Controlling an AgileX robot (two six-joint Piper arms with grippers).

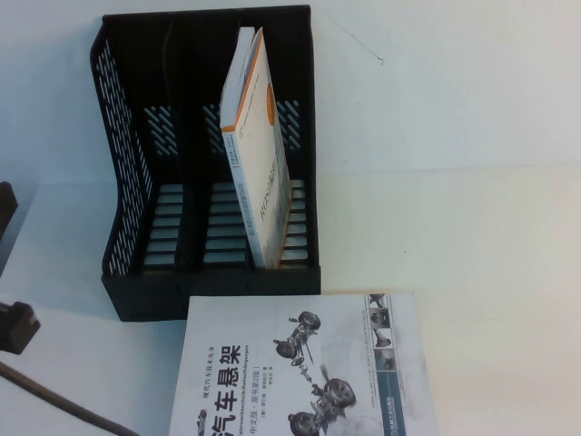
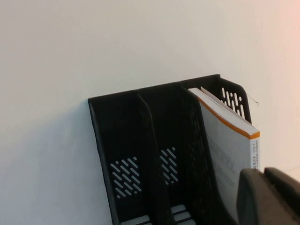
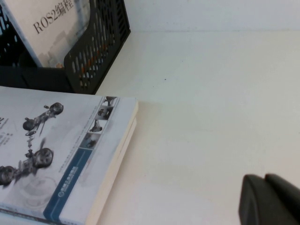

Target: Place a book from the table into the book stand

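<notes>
The book (image 1: pixel 259 154) with orange edge strips stands upright in the rightmost compartment of the black book stand (image 1: pixel 123 182), leaning slightly left. Its "ROS2" cover (image 3: pixel 56 28) shows through the stand's front in the right wrist view. My left gripper (image 2: pixel 265 197) is shut and empty, held off the table's left side and facing the stand (image 2: pixel 140 140) and the book (image 2: pixel 229 150). My right gripper (image 3: pixel 267 199) is shut with nothing in it, hovering over the bare white table (image 3: pixel 211 93), to the right of the books.
A second white-grey book picturing car suspension parts (image 1: pixel 300 372) lies flat on the table just in front of the stand. A dark part of the left arm (image 1: pixel 14 327) and a cable (image 1: pixel 54 400) sit at the left edge.
</notes>
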